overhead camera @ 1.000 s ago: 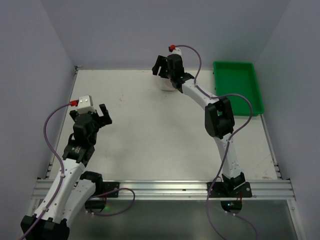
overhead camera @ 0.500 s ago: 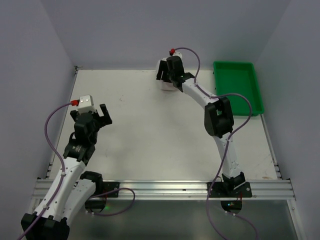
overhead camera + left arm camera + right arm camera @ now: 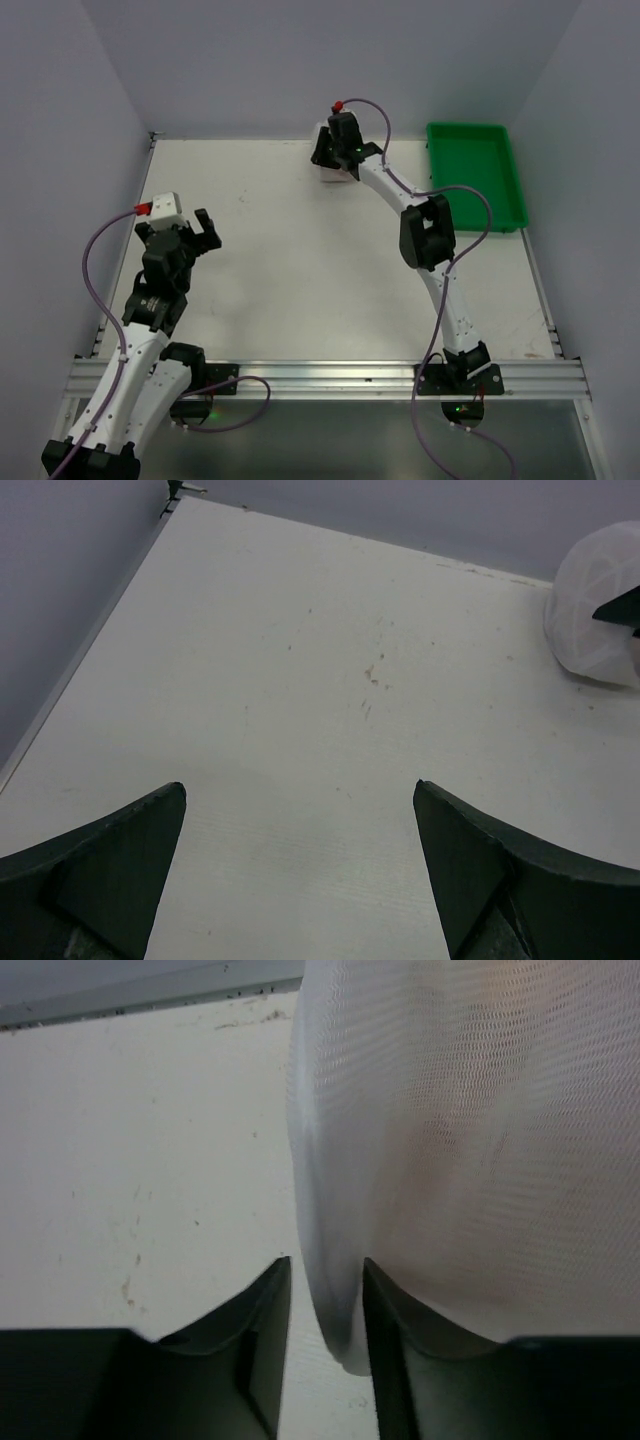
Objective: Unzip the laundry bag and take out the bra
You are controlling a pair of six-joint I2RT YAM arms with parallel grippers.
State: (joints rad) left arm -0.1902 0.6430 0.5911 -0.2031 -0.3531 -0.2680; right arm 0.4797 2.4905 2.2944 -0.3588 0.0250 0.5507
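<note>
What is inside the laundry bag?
Through the white mesh of the laundry bag, the right wrist view shows only a faint beige-pink tint, probably the bra. The mesh veils its shape.

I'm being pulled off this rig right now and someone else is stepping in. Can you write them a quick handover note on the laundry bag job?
Left claw: open, holding nothing, over the bare table on the left side.
Right claw: closing on a fold of the laundry bag, at the far edge of the table.
Bra: inside the bag, showing only as a faint tan tint through the mesh.
Done: right claw brought to the bag. The zip is out of sight in every view, so I cannot tell whether it is open.
Left: finish gripping the bag, open the zip, pull the bra out.
</note>
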